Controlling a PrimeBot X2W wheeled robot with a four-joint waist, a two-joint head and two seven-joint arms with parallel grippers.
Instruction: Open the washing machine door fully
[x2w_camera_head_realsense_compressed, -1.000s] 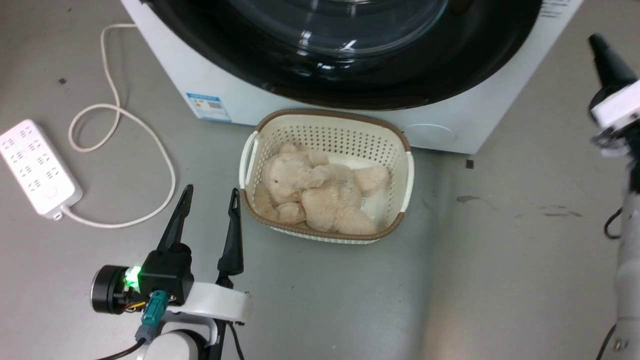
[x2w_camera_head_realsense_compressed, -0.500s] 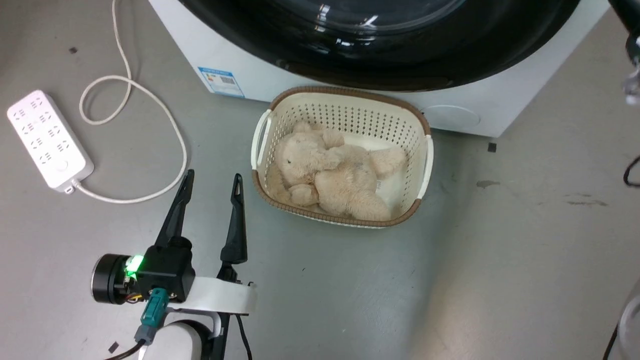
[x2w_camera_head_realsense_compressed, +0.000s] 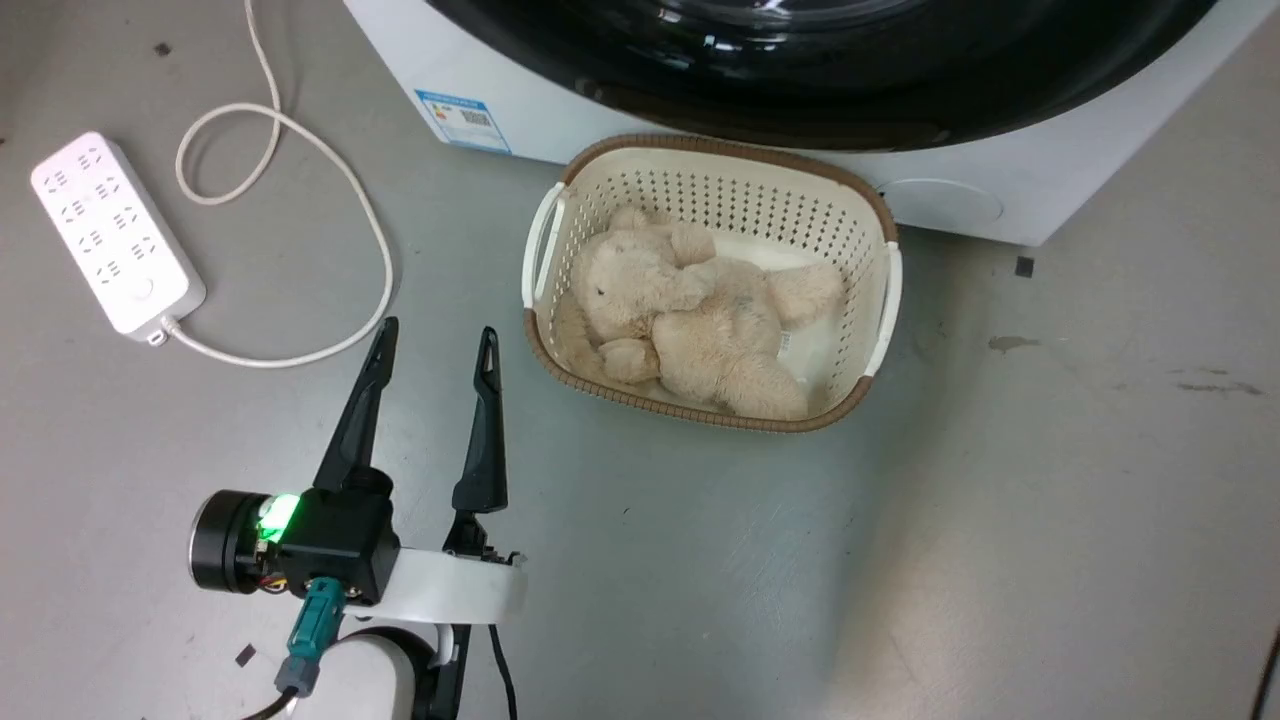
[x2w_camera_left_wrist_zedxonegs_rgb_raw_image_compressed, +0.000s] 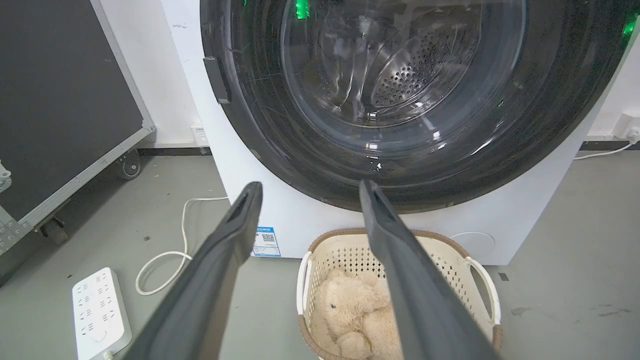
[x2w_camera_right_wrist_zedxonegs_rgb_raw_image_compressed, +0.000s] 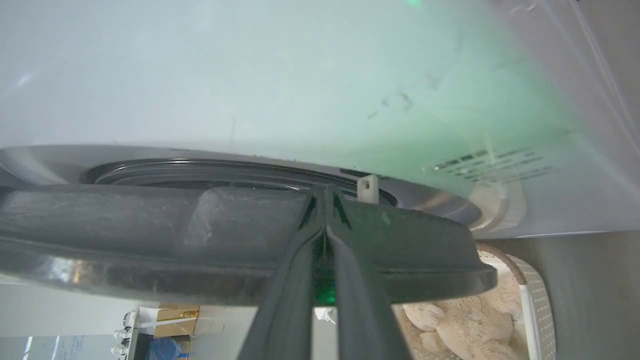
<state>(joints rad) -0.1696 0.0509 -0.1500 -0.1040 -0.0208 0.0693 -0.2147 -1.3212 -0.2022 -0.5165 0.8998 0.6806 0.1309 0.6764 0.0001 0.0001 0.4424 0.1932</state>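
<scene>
Left hand (x2w_camera_head_realsense_compressed: 438, 330) hangs over the grey floor (x2w_camera_head_realsense_compressed: 1000, 500) with its two dark fingers spread wide, holding nothing. Right hand (x2w_camera_right_wrist_zedxonegs_rgb_raw_image_compressed: 325, 192) has its fingers pressed together, tips at the rim of the glossy black round glass-windowed washing machine door (x2w_camera_left_wrist_zedxonegs_rgb_raw_image_compressed: 280, 150), which fronts the white boxy washing machine (x2w_camera_left_wrist_zedxonegs_rgb_raw_image_compressed: 310, 230). Just in front, on the floor, sits a cream perforated basket (x2w_camera_head_realsense_compressed: 720, 190) holding a beige plush toy (x2w_camera_head_realsense_compressed: 690, 320).

Nothing readable. The washing machine (x2w_camera_head_realsense_compressed: 1060, 205) has a blue label sticker (x2w_camera_head_realsense_compressed: 466, 120) low on its front with a QR code, but the print is too small. The dark print lines (x2w_camera_right_wrist_zedxonegs_rgb_raw_image_compressed: 492, 162) on its white panel are blurred.
</scene>
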